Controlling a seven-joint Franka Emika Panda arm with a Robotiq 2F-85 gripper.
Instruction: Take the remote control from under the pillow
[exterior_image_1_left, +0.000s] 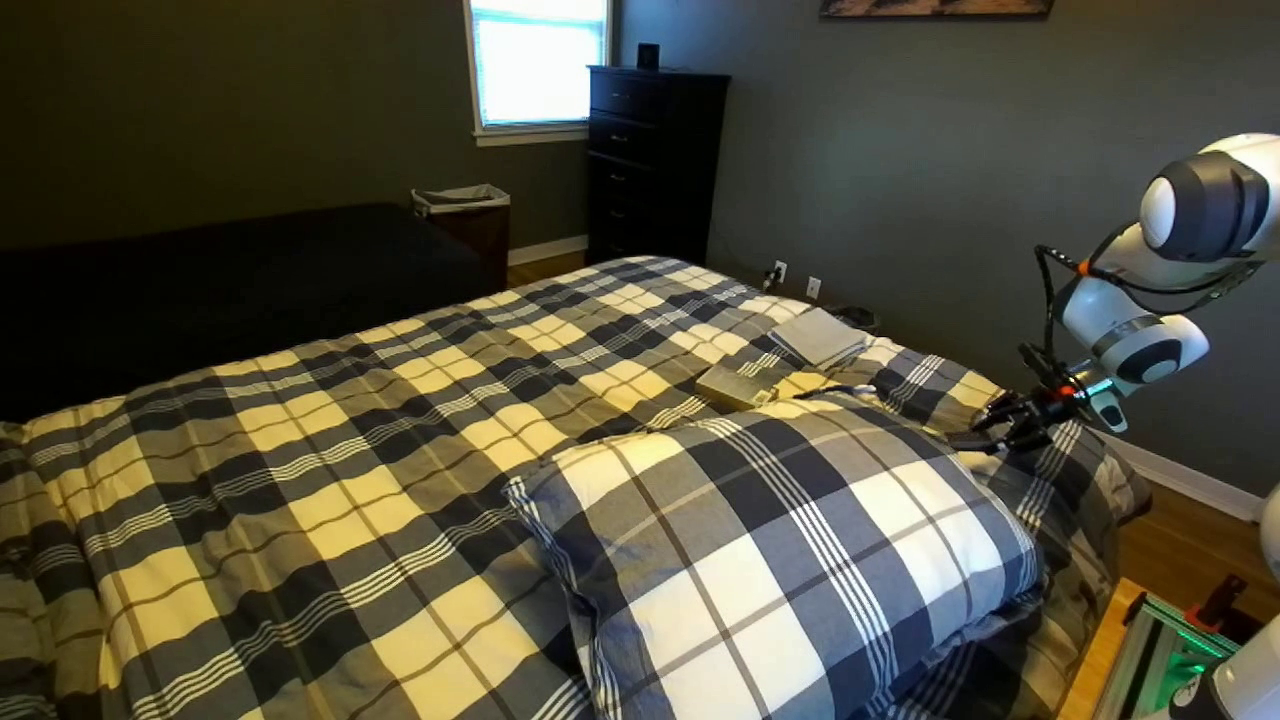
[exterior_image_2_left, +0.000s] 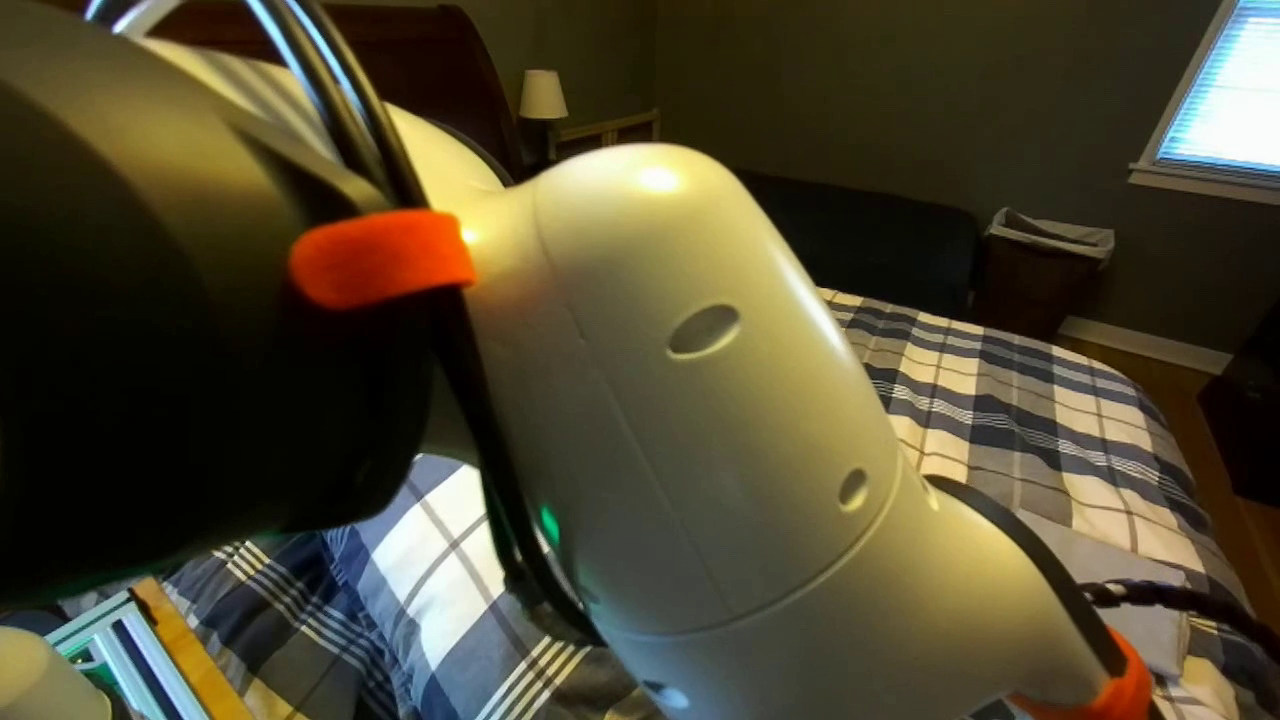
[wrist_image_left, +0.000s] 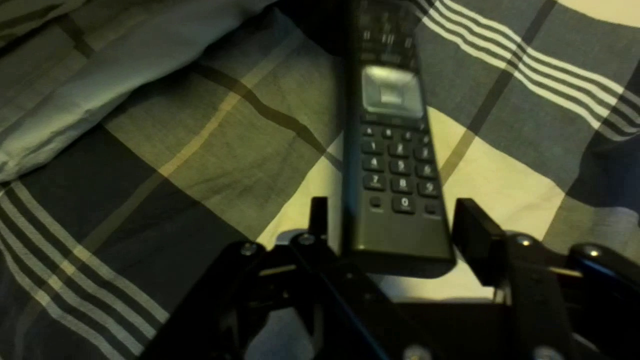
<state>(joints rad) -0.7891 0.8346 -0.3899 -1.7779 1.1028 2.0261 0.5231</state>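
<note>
The black remote control (wrist_image_left: 400, 230) with number keys lies lengthwise in the wrist view, its lower end between the fingers of my gripper (wrist_image_left: 392, 217). The fingers stand apart. A gap shows at the remote's left side; the right finger is close to or touching it. The remote's far end is dark at the top. In an exterior view, my gripper (exterior_image_1_left: 985, 428) is beside the plaid pillow (exterior_image_1_left: 790, 550), and the remote (exterior_image_1_left: 968, 440) shows as a dark shape at the fingers. The pillow (exterior_image_2_left: 450, 540) is partly hidden by the arm, and the gripper is out of view there.
The pillow lies on a plaid bed (exterior_image_1_left: 400, 450). A box-like thing (exterior_image_1_left: 735, 387) and a flat grey thing (exterior_image_1_left: 817, 337) lie on the bed behind the pillow. The wall stands behind the gripper. The robot's base stand (exterior_image_1_left: 1150, 650) is near the bed's side.
</note>
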